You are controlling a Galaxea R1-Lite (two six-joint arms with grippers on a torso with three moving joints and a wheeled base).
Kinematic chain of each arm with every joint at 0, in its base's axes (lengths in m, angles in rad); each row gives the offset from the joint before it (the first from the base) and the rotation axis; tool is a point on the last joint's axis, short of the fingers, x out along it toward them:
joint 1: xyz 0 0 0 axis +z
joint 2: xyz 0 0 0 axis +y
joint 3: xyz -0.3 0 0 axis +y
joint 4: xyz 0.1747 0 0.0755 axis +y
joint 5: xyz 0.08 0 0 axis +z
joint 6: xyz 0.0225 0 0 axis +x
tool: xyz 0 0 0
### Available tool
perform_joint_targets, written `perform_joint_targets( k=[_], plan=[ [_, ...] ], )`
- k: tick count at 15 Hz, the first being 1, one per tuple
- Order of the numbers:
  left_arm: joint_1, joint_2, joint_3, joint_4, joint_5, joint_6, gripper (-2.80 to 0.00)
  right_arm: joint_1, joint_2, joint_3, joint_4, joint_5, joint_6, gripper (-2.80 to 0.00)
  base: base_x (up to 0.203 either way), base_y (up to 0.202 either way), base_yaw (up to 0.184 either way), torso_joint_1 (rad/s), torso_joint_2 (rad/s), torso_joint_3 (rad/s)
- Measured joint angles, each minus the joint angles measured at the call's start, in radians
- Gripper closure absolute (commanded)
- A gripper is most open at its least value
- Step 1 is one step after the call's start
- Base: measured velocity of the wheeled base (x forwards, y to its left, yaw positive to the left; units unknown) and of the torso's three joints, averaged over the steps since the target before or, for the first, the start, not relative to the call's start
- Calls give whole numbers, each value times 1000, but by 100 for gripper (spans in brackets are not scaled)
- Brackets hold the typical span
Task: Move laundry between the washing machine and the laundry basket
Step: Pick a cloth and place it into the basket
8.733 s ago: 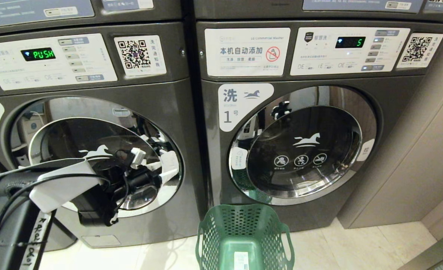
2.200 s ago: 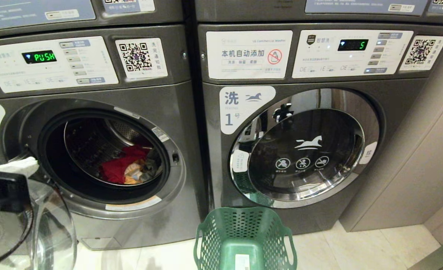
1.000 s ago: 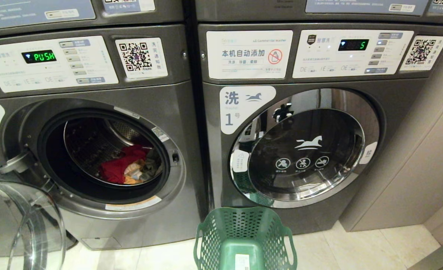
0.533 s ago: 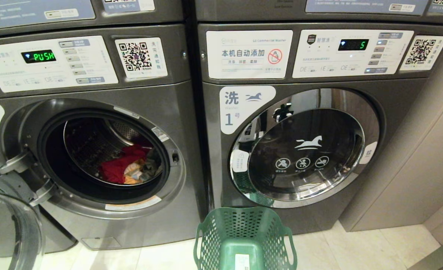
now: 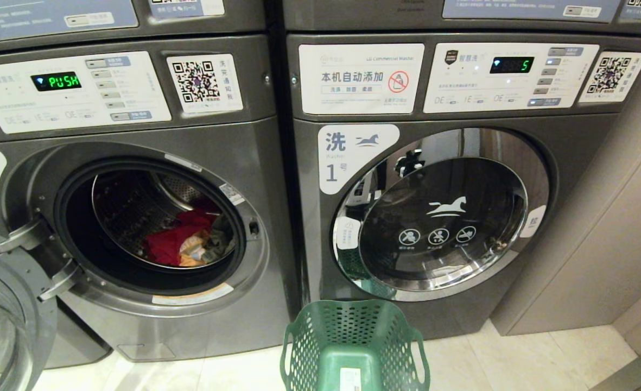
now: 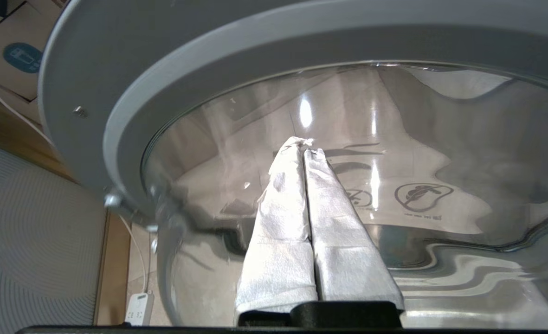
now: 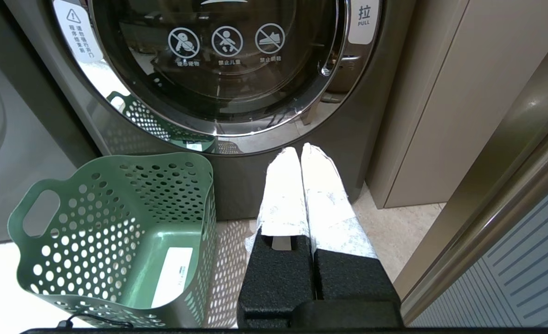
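**Facing the open washer**

Looking at the left washing machine (image 5: 135, 228), we see its door (image 5: 5, 320) swung wide out to the left of the drum opening. Inside the drum lies the laundry (image 5: 182, 244), a red piece with some orange and grey cloth beside it, low in the opening. Our left gripper (image 6: 305, 150) has its two white-wrapped fingers (image 6: 278, 232) pressed together with nothing between them, right up against the glass bowl of that door. To the right of the washing machine stands a second washer (image 5: 439, 217), its door closed. The green laundry basket (image 5: 353, 347) sits on the floor in front of that second washer. Our right gripper (image 7: 300, 149) hangs beside the basket, fingers together and holding nothing.
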Motion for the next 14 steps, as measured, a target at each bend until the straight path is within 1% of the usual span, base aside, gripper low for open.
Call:
perform_joint_targets(
  k=[1, 2, 3, 5, 6, 7, 8, 9, 10, 12, 13, 14],
  plan=[
    [6, 1, -4, 0, -5, -5, 0, 0, 0, 0, 0, 0, 0, 0, 0, 0, 0, 0, 0, 0],
    [6, -4, -6, 0, -26, -15, 0, 0, 0, 0, 0, 0, -1, 0, 0, 0, 0, 0, 0, 0],
    [1, -20, -4, 1, -60, -25, 0, 0, 0, 0, 0, 0, 0, 0, 0, 0, 0, 0, 0, 0],
    [-41, -102, 35, 1, -183, -58, 0, -1, 0, 0, 0, 0, 0, 0, 0, 0, 0, 0, 0, 0],
    [-80, -162, 71, 1, -256, -75, 0, 0, 0, 0, 0, 0, 0, 0, 0, 0, 0, 0, 0, 0],
    [-137, -237, 125, 3, -335, -89, 0, 0, 0, 0, 0, 0, 0, 0, 0, 0, 0, 0, 0, 0],
    [-221, -316, 190, 5, -403, -100, 0, 0, 0, 0, 0, 0, 0, 0, 0, 0, 0, 0, 0, 0],
    [-315, -389, 258, 12, -453, -111, 0, 0, 0, 0, 0, 0, 0, 0, 0, 0, 0, 0, 0, 0],
    [-416, -471, 331, 25, -486, -128, 0, 0, 0, 0, 0, 0, 0, 0, 0, 0, 0, 0, 0, 0],
    [-606, -648, 470, 75, -518, -174, 0, 0, 0, 0, 0, 0, 0, 0, 0, 0, 0, 0, 0, 0],
    [-676, -741, 541, 108, -531, -196, 0, 0, 0, 0, 0, 0, -1, 0, 0, 0, 0, 0, 0, 0],
    [-730, -836, 618, 139, -553, -213, 0, 0, 0, 0, 0, 0, 0, 0, 0, 0, 0, 0, 0, 0]
  ],
)
